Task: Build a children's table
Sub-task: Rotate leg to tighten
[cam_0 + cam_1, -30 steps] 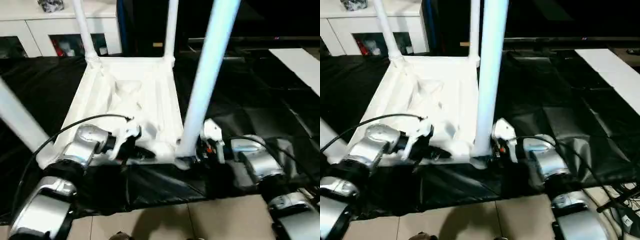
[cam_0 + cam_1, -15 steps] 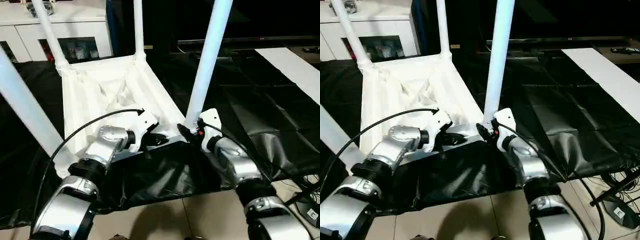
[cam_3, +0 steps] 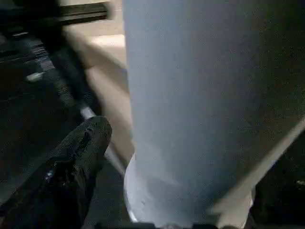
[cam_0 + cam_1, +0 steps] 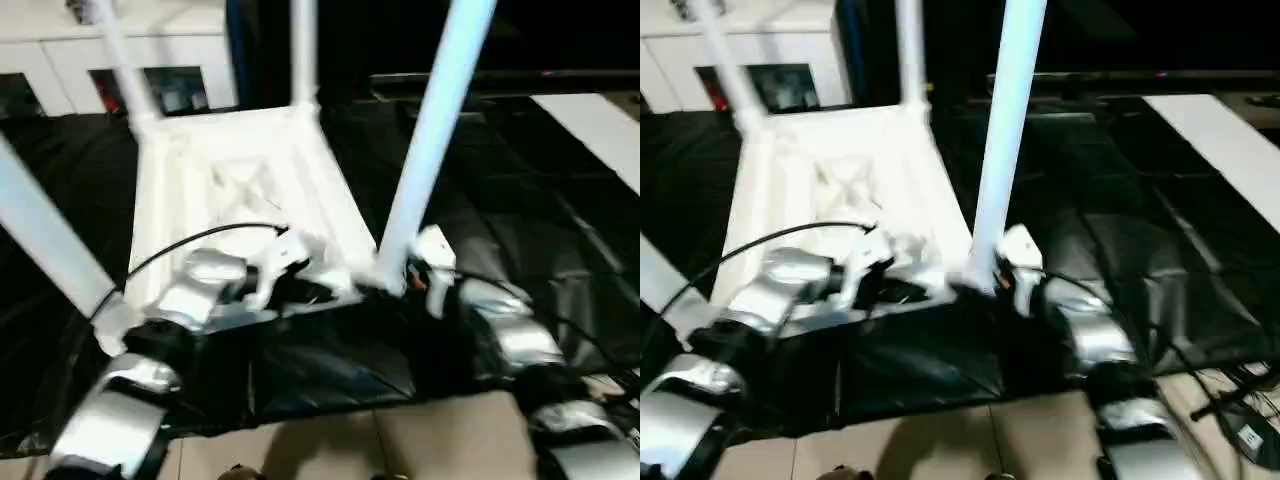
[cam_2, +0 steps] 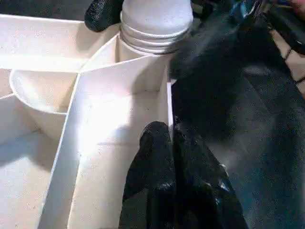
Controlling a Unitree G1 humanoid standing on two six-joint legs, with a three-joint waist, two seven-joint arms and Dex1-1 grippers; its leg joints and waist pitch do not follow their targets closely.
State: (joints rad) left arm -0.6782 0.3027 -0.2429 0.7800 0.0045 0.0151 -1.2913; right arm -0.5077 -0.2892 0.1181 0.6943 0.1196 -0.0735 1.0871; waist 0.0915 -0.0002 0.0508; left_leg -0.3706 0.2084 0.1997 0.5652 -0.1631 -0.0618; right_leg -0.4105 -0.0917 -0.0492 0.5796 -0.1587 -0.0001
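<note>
Currently the children's table [image 4: 240,190] lies inverted on black sheeting [image 4: 520,230] — left gripper [image 5: 170,136] pinched on its near rim, right gripper [image 3: 186,171] spread wide around the near-right leg [image 4: 430,150].

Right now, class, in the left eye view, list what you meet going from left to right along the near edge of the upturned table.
Near left leg → left claw at the tabletop's near rim → near right leg → right claw at its base → black sheet.
</note>
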